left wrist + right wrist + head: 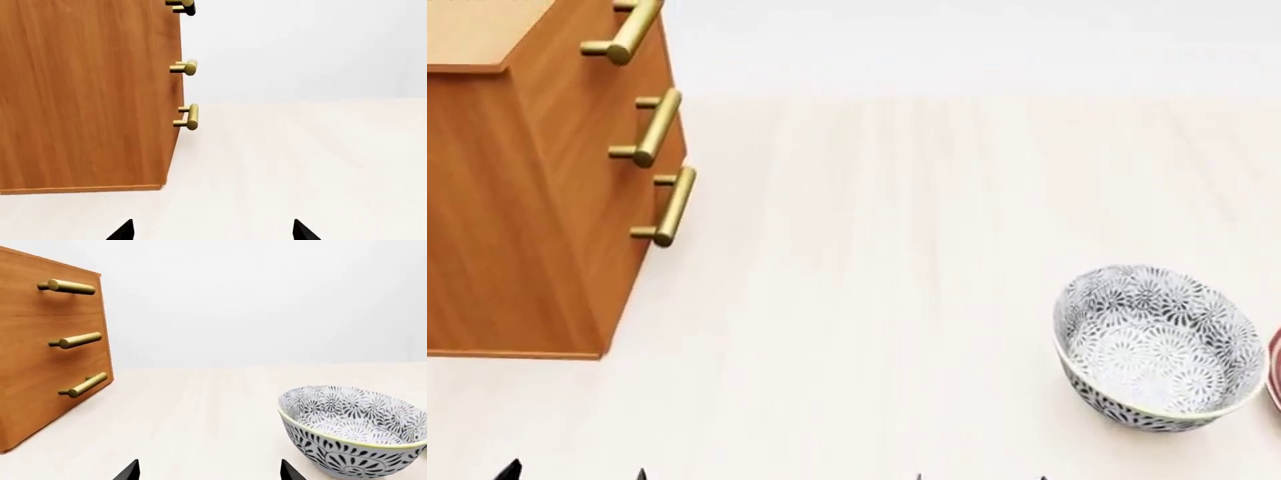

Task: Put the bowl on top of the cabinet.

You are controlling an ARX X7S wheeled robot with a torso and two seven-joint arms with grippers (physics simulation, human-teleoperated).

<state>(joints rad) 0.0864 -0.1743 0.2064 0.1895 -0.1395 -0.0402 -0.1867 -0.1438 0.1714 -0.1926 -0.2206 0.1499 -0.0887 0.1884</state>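
Left hand (pixel 212 231) and right hand (pixel 209 471) sit lowest in the head view, just fingertips showing. Both have fingers spread wide, nothing between them, hovering over bare table (pixel 868 300).

Bowl (pixel 1157 345) stands upright on the table ahead and right of the right hand, clear of it. Patterned floral inside and out, pale rim. Red-edged plate (pixel 1274 372) sits just beside the bowl's right side; can't tell if they touch.

Cabinet (pixel 521 210) stands further back on the left, well apart from the bowl. Three brass bar handles (pixel 657 127) face right. Lighter wood top is only partly in view.
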